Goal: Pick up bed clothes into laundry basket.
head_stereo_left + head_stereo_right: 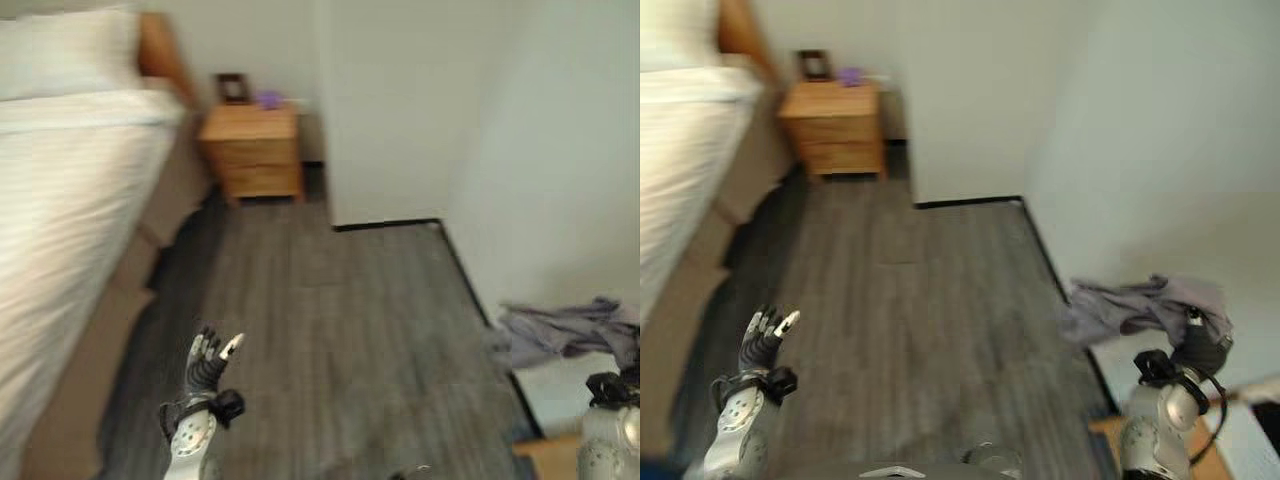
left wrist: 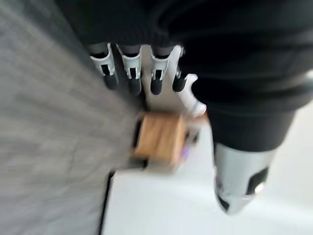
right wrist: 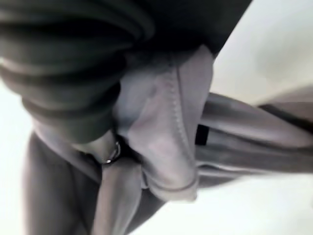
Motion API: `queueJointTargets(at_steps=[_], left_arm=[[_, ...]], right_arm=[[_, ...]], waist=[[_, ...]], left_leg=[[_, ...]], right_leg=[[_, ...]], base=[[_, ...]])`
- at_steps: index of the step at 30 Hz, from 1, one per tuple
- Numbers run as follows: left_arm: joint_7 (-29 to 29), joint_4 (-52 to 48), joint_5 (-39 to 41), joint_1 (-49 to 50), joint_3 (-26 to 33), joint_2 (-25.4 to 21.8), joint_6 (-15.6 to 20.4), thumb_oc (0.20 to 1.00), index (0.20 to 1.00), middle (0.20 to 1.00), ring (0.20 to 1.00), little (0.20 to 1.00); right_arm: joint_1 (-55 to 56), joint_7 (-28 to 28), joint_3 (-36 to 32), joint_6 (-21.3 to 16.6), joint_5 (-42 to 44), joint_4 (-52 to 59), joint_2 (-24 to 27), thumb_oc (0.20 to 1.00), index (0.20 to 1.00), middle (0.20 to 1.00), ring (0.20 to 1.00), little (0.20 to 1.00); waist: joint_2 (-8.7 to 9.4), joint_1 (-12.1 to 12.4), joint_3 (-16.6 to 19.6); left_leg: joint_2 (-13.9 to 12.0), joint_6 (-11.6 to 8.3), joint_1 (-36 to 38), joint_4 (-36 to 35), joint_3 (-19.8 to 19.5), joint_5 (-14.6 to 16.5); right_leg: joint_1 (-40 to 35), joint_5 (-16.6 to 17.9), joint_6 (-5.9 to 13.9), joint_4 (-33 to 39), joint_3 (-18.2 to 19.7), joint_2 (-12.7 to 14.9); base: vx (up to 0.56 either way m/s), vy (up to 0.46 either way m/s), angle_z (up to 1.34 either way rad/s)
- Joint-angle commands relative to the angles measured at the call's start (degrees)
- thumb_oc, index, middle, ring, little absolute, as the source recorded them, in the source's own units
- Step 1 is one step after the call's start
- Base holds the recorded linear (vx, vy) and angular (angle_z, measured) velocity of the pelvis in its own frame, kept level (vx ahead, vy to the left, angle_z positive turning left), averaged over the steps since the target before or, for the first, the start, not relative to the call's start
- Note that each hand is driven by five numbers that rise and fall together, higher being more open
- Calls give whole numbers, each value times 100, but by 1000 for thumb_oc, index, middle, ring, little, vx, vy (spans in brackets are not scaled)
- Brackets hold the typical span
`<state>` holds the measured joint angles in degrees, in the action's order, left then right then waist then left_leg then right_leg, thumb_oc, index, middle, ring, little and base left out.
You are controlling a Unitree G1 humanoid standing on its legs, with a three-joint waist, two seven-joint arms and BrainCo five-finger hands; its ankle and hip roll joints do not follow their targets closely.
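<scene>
Crumpled grey-lilac fabric garment (image 1: 1140,305), soft folds with a stitched hem, is held up bunched at the right in front of the white wall (image 1: 1140,150), apart from the bed. Right robot hand (image 1: 1202,345) is at its near edge; in the right wrist view the cloth presses up against the dark ribbed cover, fingers buried in folds, clamped on it. Small metal ring shows among the folds there, unclear what it belongs to.

Left robot hand (image 1: 208,362) raised over the dark grey wood-grain plank floor (image 1: 340,330), palm upright, fingers straight and spread, holding nothing.

White smooth-sheeted bed (image 1: 60,200) with tan upholstered base runs along the left, cut off by the frame edge. Light wooden two-drawer nightstand (image 1: 252,150) at its head, carrying a dark picture frame (image 1: 232,88) and a small purple object (image 1: 268,98), too blurred to identify.
</scene>
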<state>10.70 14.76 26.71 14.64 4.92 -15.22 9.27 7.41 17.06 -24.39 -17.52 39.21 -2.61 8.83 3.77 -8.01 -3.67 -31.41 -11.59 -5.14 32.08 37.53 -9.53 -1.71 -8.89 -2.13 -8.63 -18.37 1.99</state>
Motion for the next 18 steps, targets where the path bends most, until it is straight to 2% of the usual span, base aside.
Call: queueJointTargets(at_steps=[1,2,3,4,5,6,7,8,9,10,11,12,13,14,15,16,17,18], left_arm=[[62,-700,101,-154,145,76,424,1000,1000,1000,1000,1000],[77,-708,92,-224,127,123,418,1000,1000,1000,1000,1000],[24,-697,10,-312,50,136,427,1000,1000,1000,1000,1000],[-12,-691,-12,-352,53,138,451,1000,1000,1000,1000,1000],[-78,-689,-32,-358,13,144,472,1000,1000,1000,1000,1000],[-80,-685,-31,-364,15,144,475,1000,1000,1000,1000,1000],[-100,-697,-2,-385,-15,156,485,1000,1000,1000,1000,1000],[-102,-688,-1,-389,-17,158,490,1000,1000,1000,1000,1000],[-122,-718,3,-424,-82,131,495,1000,1000,1000,1000,1000],[-227,-773,59,-497,-233,91,508,1000,1000,1000,1000,1000],[-230,-763,63,-503,-237,92,513,1000,1000,1000,1000,1000],[-280,-772,74,-498,-350,75,481,1000,1000,1000,1000,1000],[-308,-789,76,-490,-393,49,465,1000,1000,1000,1000,1000],[-310,-785,78,-490,-396,40,466,1000,1000,1000,1000,1000],[-407,-809,33,-443,-488,-78,427,1000,1000,1000,1000,1000],[-410,-807,34,-445,-486,-83,428,1000,1000,1000,1000,1000],[-436,-813,-16,-451,-493,-251,423,1000,1000,1000,1000,1000],[-464,-755,-14,-370,-438,-306,358,1000,1000,1000,1000,1000]], right_arm=[[-333,-266,128,-357,-270,466,798,200,200,200,200,200],[-384,-275,144,-331,-287,448,842,200,200,200,200,200],[-413,-335,170,-312,-370,393,868,200,200,200,200,200],[-455,-368,176,-277,-383,354,889,200,200,200,200,200],[-546,-437,285,-259,-383,315,858,200,200,200,200,200],[-550,-437,284,-259,-382,315,858,200,200,200,200,200],[-561,-500,351,-236,-378,333,838,200,200,200,200,200],[-557,-499,350,-232,-380,340,838,200,200,200,200,200],[-529,-506,412,-222,-460,408,830,200,200,200,200,200],[-453,-582,418,-116,-440,457,810,200,200,200,200,200],[-450,-581,414,-113,-440,460,812,200,200,200,200,200],[-378,-554,356,-86,-451,472,718,200,200,200,200,200],[-352,-539,324,-85,-457,503,654,200,200,200,200,200],[-340,-534,321,-77,-464,521,640,200,200,200,200,200],[-354,-534,293,-105,-470,593,548,200,200,200,200,200],[-354,-533,294,-105,-472,595,541,200,200,200,200,200],[-336,-542,366,-130,-517,609,495,200,200,200,200,200],[-315,-625,558,-99,-519,658,436,200,200,200,200,200]], waist=[[-78,503,-456],[-44,541,-484],[-52,613,-500],[-63,653,-488],[-108,741,-457],[-101,761,-456],[-175,752,-437],[-175,793,-428],[-221,774,-440],[-343,606,-450],[-346,633,-440],[-380,550,-433],[-379,500,-439],[-368,539,-426],[-350,462,-502],[-340,485,-502],[-324,502,-667],[-455,713,-741]], left_leg=[[1627,504,-96,-1357,-3263,84],[1979,610,-94,-1384,-3750,366],[2474,635,-77,-1649,-4450,667],[2669,642,-48,-1742,-4589,845],[3186,712,10,-2039,-5133,1203],[3187,712,5,-2059,-5112,1170],[3366,772,54,-2213,-5341,1270],[3356,776,59,-2232,-5300,1265],[3490,863,104,-2212,-5410,1379],[3487,965,263,-2665,-5333,1295],[3471,965,291,-2738,-5311,1261],[3404,1036,369,-3163,-5202,1108],[3391,1077,387,-3274,-5106,1065],[3388,1083,403,-3318,-5070,1044],[3391,1163,418,-3424,-4855,1011],[3393,1168,421,-3428,-4830,1010],[3362,1243,356,-3346,-4657,997],[3081,1192,237,-3264,-4225,939]], right_leg=[[-58,455,611,765,1065,490],[0,480,606,695,1372,443],[67,557,619,703,1950,267],[64,575,645,737,2156,225],[89,645,719,806,2667,73],[109,670,724,810,2692,78],[196,709,775,798,3030,-29],[217,715,779,792,3073,-34],[299,752,824,744,3253,-65],[522,953,935,791,3552,-112],[532,964,935,797,3576,-119],[730,1025,1031,805,3616,-85],[810,1062,1095,799,3620,-53],[828,1063,1103,794,3657,-55],[996,1166,1235,773,3697,-2],[1005,1169,1241,771,3723,-3],[1252,1163,1314,498,3584,-5],[1010,817,1056,32,2008,569]], base=[[-59,67,-290],[131,-1,-392],[150,-1,-339],[197,88,-234],[126,85,-133],[88,127,-169],[13,71,-244],[27,125,-210],[-117,270,-206],[-114,266,-138],[-220,350,-140],[-128,208,-99],[-130,213,-81],[-127,192,-66],[-101,125,-61],[-247,170,-93],[-344,32,-104],[-337,28,-105]])
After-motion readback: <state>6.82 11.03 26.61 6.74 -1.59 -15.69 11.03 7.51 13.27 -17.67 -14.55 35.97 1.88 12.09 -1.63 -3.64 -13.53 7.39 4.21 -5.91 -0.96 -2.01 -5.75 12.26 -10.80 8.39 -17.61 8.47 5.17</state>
